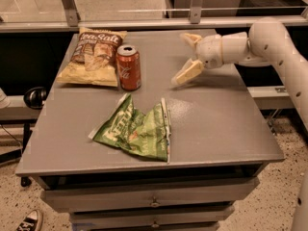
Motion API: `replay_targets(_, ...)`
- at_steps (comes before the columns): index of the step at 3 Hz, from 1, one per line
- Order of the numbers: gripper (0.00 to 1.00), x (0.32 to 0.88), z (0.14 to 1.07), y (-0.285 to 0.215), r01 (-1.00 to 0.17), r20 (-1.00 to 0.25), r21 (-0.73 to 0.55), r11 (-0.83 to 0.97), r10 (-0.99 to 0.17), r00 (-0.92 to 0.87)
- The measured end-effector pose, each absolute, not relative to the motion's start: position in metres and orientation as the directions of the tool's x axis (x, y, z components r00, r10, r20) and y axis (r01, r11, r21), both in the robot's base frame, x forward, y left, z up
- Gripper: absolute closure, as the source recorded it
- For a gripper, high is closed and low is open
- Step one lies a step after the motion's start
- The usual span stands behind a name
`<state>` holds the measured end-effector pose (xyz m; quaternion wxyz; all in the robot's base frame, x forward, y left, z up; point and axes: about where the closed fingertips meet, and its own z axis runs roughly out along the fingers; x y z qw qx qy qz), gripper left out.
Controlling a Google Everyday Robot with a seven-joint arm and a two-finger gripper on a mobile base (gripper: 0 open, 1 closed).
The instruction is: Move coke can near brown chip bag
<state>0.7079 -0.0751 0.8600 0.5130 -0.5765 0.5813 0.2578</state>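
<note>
The coke can (129, 68) stands upright on the grey table (211, 124), right beside the lower right corner of the brown chip bag (95, 57), which lies flat at the back left. My gripper (186, 56) is open and empty. It hovers over the table to the right of the can, well apart from it, with one finger (188, 72) pointing down-left and the other (191, 38) up at the back.
A crumpled green chip bag (136, 129) lies in the middle front of the table. My white arm (279, 47) reaches in from the right. Drawers sit under the table top, and a glass barrier runs behind the table.
</note>
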Motion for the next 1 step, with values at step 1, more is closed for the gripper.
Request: replay_targets(1,0.00,0.7130,0.8839,-0.0849,-0.919,-0.893,-0.321,0.230,-0.398,0.212)
